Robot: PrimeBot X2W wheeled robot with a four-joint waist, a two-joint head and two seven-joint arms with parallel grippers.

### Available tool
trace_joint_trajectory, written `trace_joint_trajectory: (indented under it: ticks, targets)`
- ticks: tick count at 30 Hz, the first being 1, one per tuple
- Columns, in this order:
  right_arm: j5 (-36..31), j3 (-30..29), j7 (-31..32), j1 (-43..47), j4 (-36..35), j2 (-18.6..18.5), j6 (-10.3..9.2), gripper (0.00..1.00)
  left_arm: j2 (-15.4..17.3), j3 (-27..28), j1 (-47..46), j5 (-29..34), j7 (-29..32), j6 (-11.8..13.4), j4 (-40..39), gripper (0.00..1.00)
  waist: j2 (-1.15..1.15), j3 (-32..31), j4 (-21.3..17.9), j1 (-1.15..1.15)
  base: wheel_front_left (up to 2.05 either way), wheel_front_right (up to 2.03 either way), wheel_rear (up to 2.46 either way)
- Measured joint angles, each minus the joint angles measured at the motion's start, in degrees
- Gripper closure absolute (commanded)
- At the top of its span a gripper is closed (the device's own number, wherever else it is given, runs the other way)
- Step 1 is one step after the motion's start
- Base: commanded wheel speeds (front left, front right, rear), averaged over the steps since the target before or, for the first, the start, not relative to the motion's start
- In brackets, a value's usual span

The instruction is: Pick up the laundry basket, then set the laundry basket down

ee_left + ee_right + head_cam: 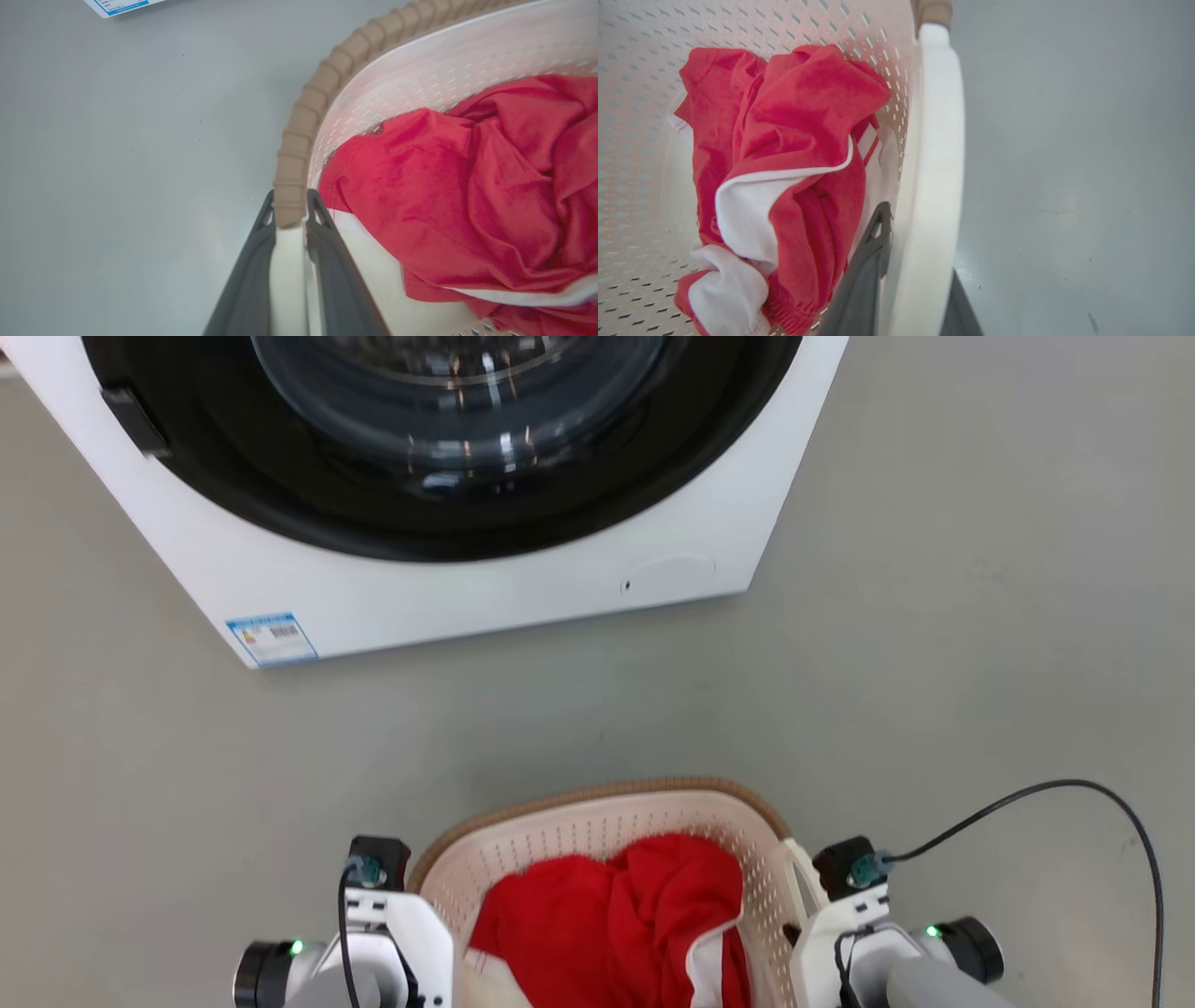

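Observation:
The laundry basket [597, 795], cream and perforated with a brown woven-look rim, sits at the bottom centre of the head view between my two wrists. A red and white garment [607, 915] lies inside it. In the left wrist view my left gripper [289, 201] is shut on the basket's edge, where the brown rim [299, 135] meets the white handle. In the right wrist view my right gripper [920, 233] is shut across the white loop handle [934, 140], one dark finger [873, 242] inside the basket and the other outside. I cannot tell whether the basket touches the floor.
A white front-loading washing machine [467, 588] with a dark round door stands ahead of the basket, a strip of grey floor [597, 709] between them. A black cable [1074, 789] loops from my right wrist over the floor at the right.

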Motion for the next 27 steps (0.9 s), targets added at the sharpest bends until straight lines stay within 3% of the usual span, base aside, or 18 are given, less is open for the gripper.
trace_joint_trajectory:
  ticks: [15,27]
  targets:
    - [3.42,6.13,5.31,3.46,-0.30,-0.60,-0.03,1.00,1.05,-6.58,5.76,-6.05,3.45,-0.25,-2.92,1.00,0.00,-8.82,1.96,0.00,0.00,0.00,0.00]
    - [6.54,9.24,8.01,4.30,-2.76,-1.24,-0.47,1.00,1.44,-9.49,6.02,-9.15,3.10,0.70,-2.36,0.98,0.00,-8.67,2.10,0.00,0.00,0.00,0.00]
